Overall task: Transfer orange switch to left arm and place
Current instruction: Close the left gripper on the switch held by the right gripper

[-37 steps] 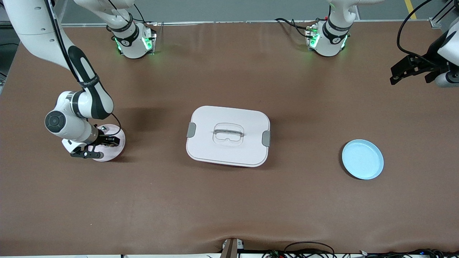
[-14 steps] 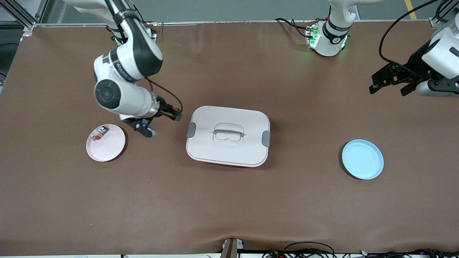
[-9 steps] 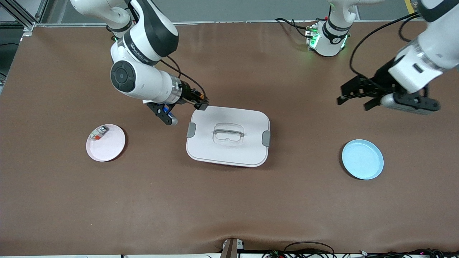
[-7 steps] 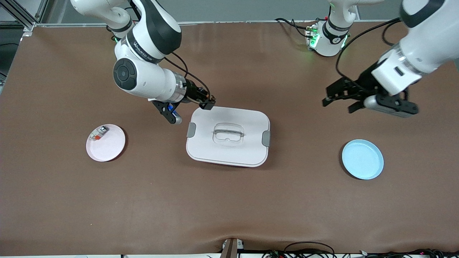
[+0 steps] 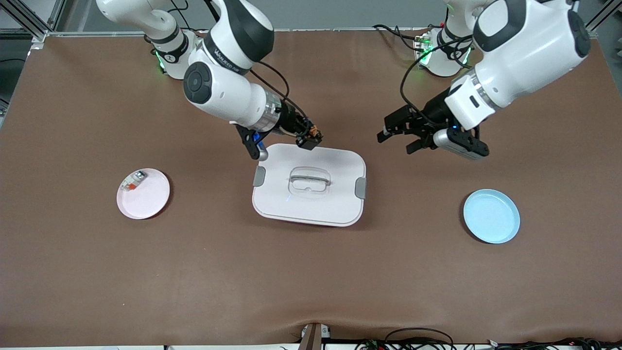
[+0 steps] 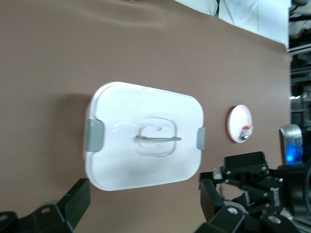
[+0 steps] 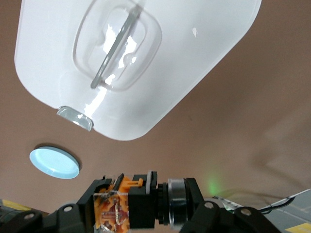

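The orange switch (image 5: 314, 131) is a small black block with an orange part. My right gripper (image 5: 310, 138) is shut on it and holds it up over the edge of the white box (image 5: 309, 184) that lies farther from the front camera. The right wrist view shows the switch (image 7: 114, 208) clamped in the right gripper (image 7: 138, 209), with the box (image 7: 160, 58) below. My left gripper (image 5: 396, 140) is open and empty, over the table beside the box toward the left arm's end. In the left wrist view its fingers (image 6: 74, 208) stand wide apart and the box (image 6: 121, 111) lies beneath.
A pink plate (image 5: 146, 204) holding a small white piece with a red patch (image 5: 132, 181) lies toward the right arm's end. A blue plate (image 5: 491, 216) lies toward the left arm's end. The box stands mid-table between them.
The right gripper lifted the switch off the pink plate and carried it to the box's edge. The left arm swung in from its end of the table toward the box.
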Controlling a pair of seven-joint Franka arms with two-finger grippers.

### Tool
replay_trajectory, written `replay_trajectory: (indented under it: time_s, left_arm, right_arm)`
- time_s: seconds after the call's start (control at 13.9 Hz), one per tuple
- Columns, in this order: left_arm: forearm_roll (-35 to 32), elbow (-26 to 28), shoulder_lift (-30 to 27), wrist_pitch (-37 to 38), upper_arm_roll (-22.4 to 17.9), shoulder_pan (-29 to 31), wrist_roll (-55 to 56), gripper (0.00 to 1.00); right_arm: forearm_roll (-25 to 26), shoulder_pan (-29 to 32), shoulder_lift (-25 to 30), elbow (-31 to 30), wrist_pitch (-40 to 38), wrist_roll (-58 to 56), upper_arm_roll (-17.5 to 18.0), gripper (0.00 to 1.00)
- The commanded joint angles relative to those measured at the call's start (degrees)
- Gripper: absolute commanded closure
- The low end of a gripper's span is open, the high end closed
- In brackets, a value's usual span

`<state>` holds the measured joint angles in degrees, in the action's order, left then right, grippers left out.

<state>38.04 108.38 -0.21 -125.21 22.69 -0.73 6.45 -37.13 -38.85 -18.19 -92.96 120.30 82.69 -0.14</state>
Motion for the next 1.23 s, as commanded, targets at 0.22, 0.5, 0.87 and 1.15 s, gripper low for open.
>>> replay_trajectory:
  time_s: [0.22,0.5,0.87,1.15]
  left_arm:
    - [11.94,11.85,-6.29,-8.64,3.94,0.55,-1.78,0.00]
    - [22.13,17.03,-8.92,-13.64,8.51,0.55,-4.50,0.02]
    - [36.12,18.54,-6.38,-22.52,13.86,0.47,-12.78,0.13]
    - [36.92,17.84,-3.84,-26.74,16.33,0.46,-12.86,0.21]
  right_arm:
    - [-1.63,-1.84,-3.26,5.51,0.19,6.43,-0.74,0.77]
    - [-1.54,-2.63,-3.61,6.38,1.43,9.33,-0.74,0.77]
    - [-1.54,-2.63,-4.23,8.50,1.25,9.42,-0.74,0.77]
    - [-1.63,-2.72,-4.23,8.59,1.34,11.00,-0.74,0.77]
